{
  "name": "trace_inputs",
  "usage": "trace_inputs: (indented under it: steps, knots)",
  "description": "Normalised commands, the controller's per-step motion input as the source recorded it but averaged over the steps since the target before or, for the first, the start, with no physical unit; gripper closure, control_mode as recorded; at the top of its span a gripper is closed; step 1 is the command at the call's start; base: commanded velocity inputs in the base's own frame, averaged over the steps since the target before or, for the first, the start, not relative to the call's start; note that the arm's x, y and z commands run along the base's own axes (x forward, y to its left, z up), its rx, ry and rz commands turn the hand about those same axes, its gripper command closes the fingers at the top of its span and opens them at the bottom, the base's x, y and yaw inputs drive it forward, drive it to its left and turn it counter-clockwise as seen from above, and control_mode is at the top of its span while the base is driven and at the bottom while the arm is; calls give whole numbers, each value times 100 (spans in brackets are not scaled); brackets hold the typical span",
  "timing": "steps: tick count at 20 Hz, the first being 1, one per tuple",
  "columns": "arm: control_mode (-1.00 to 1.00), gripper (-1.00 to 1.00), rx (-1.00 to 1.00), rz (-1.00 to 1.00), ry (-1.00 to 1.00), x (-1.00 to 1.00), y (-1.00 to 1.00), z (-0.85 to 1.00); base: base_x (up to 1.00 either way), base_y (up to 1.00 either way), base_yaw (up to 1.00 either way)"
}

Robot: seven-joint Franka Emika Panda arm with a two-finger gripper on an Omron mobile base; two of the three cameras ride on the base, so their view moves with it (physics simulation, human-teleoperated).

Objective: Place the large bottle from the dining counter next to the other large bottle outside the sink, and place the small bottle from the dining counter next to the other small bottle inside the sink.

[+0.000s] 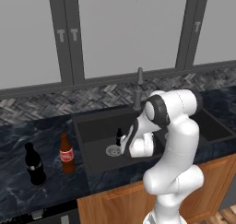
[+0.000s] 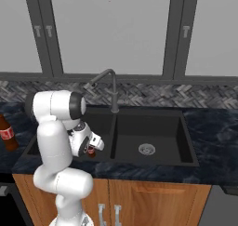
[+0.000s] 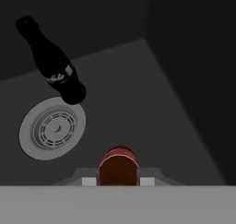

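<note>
The white arm bends down over the dark sink (image 1: pixel 92 121), its hand lowered into the basin near the front wall. In the hand view the gripper (image 3: pixel 119 180) is closed on a small brown bottle with a red label (image 3: pixel 118 165), the body and label showing between the two finger tips; the same bottle shows as a reddish-brown shape just under the hand in the right base view (image 2: pixel 91 152), held above the sink floor. Beyond it, on the basin floor, a small black bottle (image 3: pixel 51 64) with a pale label stands beside the round grey drain (image 3: pixel 52 127), its base overlapping the drain's rim as the hand camera sees it; in the left base view it appears as a small dark shape (image 1: pixel 119 136) just behind the drain (image 1: pixel 113 150). On the dark marbled counter (image 1: pixel 27 140) to the left of the sink stand two large bottles close together but apart: a brown one with a red label (image 1: pixel 67 154) nearer the sink and a black one (image 1: pixel 34 164) farther left. A dark faucet (image 2: pixel 108 86) rises behind the basin, in front of the herringbone backsplash (image 2: pixel 153 96).
</note>
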Motion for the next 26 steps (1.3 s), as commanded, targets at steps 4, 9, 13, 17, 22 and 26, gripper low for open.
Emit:
trace_inputs:
  steps: [4, 9, 13, 17, 22, 26]
  knots:
    - [-100, 100, 0, 0, -1, 10, 0, -20, 0, 0, 0]
    - [-100, 100, 0, 0, 0, 6, 0, -22, 0, 0, 0]
    - [-100, 100, 0, 0, 0, 1, 0, -10, 0, 0, 0]
    - [-100, 100, 0, 0, 0, 0, 0, 0, 0, 0, 0]
    - [-100, -100, 0, 0, 0, 0, 0, 0, 0, 0, 0]
    - [-100, -100, 0, -1, 0, 0, 0, 0, 0, 0, 0]
